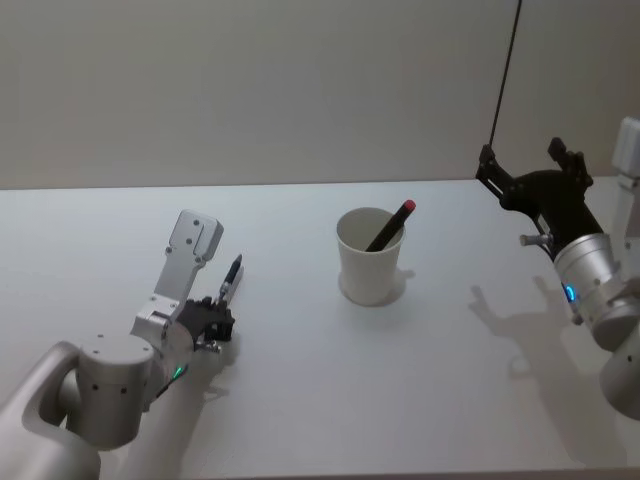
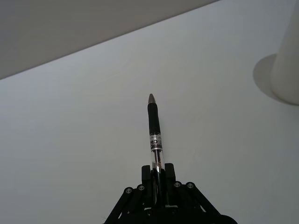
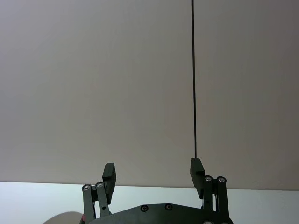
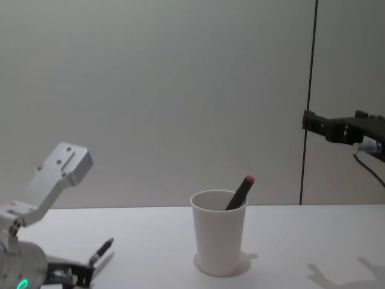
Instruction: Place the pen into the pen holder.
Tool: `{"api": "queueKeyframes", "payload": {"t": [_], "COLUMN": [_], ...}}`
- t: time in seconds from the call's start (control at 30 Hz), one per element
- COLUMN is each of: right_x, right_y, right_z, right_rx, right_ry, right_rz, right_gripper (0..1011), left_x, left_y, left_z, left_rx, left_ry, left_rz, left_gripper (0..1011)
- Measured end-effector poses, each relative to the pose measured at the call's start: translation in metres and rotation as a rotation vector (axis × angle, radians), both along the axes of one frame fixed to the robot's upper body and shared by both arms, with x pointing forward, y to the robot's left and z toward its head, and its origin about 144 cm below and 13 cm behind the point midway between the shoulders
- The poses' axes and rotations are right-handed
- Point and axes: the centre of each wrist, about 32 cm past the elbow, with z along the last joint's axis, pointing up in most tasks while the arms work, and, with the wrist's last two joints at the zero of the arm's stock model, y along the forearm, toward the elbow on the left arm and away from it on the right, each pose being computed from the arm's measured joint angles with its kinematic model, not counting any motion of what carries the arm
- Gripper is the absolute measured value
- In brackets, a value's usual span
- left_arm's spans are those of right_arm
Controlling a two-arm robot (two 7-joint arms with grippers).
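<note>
Head view: a red-capped pen (image 1: 392, 227) stands in the cup (image 1: 368, 265). The left gripper (image 1: 222, 303), at its nine o'clock, clamps a black pen (image 1: 233, 272), seemingly barely lifted and not yet in. The right gripper (image 1: 523, 158) gapes empty at two o'clock.

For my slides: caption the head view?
Left hand grips a black pen; red-capped pen leans in the paper cup; right hand open, raised.
</note>
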Motion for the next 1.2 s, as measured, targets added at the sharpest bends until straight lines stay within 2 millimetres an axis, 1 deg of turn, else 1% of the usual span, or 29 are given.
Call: {"api": "queueKeyframes", "payload": {"t": [0.37, 0.57, 0.97, 1.2], "right_x": [0.0, 0.0, 0.0, 0.0], "right_y": [0.0, 0.0, 0.0, 0.0], "right_z": [0.0, 0.0, 0.0, 0.0], "right_rx": [0.0, 0.0, 0.0, 0.0], "right_ry": [0.0, 0.0, 0.0, 0.0], "right_rz": [0.0, 0.0, 0.0, 0.0], "right_gripper": [1001, 1001, 1001, 1001], "left_x": [-0.007, -0.013, -0.022, -0.026], "left_y": [-0.003, -0.004, -0.004, -0.002], "left_z": [0.023, 0.031, 0.034, 0.033], "left_rx": [0.041, 0.05, 0.032, -0.002], "left_ry": [-0.12, -0.199, -0.357, -0.472], "left_rz": [0.023, 0.024, -0.024, -0.099], "left_gripper": [178, 178, 178, 178]}}
